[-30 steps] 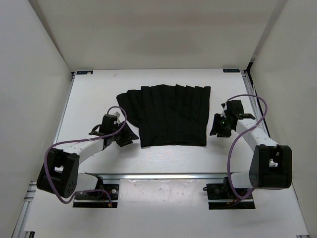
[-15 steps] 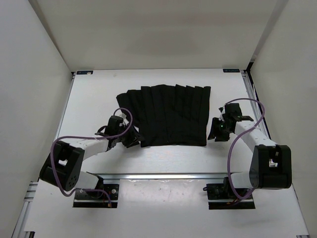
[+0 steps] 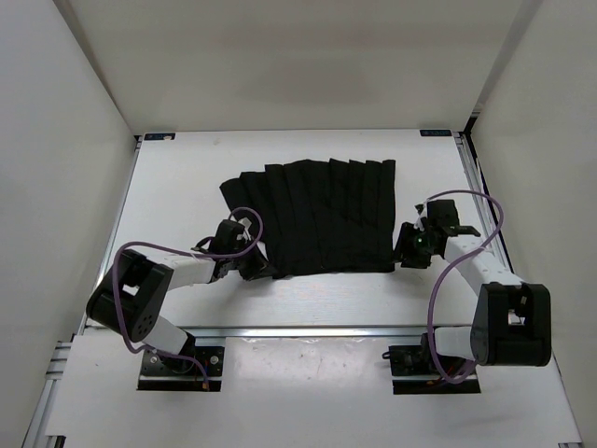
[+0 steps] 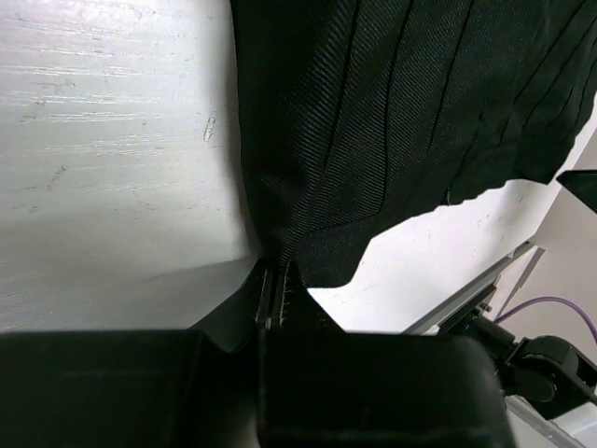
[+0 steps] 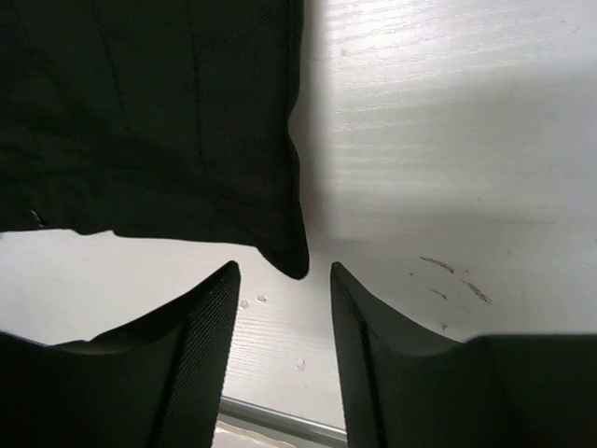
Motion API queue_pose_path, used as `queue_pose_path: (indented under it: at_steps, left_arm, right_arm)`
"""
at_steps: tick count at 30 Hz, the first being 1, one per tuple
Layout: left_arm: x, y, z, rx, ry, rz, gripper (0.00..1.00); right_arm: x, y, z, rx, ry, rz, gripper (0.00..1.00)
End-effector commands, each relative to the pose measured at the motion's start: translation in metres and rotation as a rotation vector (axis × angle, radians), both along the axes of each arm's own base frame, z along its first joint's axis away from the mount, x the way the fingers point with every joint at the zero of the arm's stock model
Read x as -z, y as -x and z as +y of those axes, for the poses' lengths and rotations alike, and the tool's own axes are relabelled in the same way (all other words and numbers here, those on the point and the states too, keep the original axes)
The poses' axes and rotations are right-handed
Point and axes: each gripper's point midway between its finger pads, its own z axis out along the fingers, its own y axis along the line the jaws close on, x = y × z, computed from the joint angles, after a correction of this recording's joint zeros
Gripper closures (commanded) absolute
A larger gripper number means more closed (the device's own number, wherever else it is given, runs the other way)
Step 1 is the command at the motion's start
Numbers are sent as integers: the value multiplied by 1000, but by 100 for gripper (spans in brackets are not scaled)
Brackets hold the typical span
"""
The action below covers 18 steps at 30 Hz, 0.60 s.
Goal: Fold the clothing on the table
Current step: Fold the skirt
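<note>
The left hand [image 4: 276,297] has just closed, pinching the clothing's [image 3: 322,219] left corner by the near edge of the bench [image 3: 177,187], while the right hand [image 5: 284,280] stays spread at the right corner, so the fold looks only half-gripped.

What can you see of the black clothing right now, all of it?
The clothing is plain black woven fabric with a fine twill look, pleated in vertical panels, and its far edge is stepped. It lies flat and spread out on the white table, between the two arms. The left end effector is shut on its near left corner, where the cloth puckers slightly. Its near right corner sits inside the open right end effector, not pinched.
</note>
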Motion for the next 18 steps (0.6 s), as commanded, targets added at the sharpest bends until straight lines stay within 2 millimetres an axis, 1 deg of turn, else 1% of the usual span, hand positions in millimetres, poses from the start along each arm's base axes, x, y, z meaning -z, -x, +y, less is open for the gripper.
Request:
queue_pose_path:
  at_steps: [1, 2, 3, 6, 7, 8, 9, 10, 11, 13, 15, 16, 17, 18]
  left_arm:
    - [4, 1, 4, 14, -40, 4, 100]
    - [5, 4, 7, 13, -45, 10, 100]
    - [3, 0, 9, 2, -49, -4, 100]
    - [-2, -5, 13, -12, -46, -22, 100]
    - [-4, -5, 14, -13, -41, -29, 100]
    - [-2, -4, 16, -11, -44, -25, 100]
    - [2, 1, 19, -14, -55, 4, 100]
    - [1, -1, 22, -22, -52, -1, 100]
    - [2, 3, 22, -16, -54, 8, 100]
    - [3, 4, 25, -18, -42, 5, 100]
    - [5, 8, 28, -14, -37, 19, 100]
    - [8, 10, 32, -19, -41, 28, 100]
    - [5, 7, 34, -21, -38, 12, 100]
    - [3, 6, 35, -22, -42, 8, 100]
  right_arm:
    - [-7, -8, 10, 22, -88, -57, 50]
    - [-4, -6, 8, 26, -91, -54, 48]
    - [-4, -8, 8, 28, -96, -64, 45]
    - [-1, -11, 9, 34, -102, -69, 45]
    - [1, -13, 9, 33, -101, -65, 46]
    - [1, -17, 9, 40, -99, -74, 46]
    - [3, -18, 13, 34, -114, -69, 47]
    - [8, -17, 15, 28, -115, -60, 48]
    - [9, -21, 17, 31, -125, -68, 49]
    - [19, -20, 28, 10, -175, -54, 52]
    - [18, -28, 42, -23, -241, -101, 61]
    - [20, -28, 44, -33, -245, -104, 74]
    - [17, -33, 48, -46, -244, -127, 95]
    - [12, -42, 49, -44, -235, -154, 100]
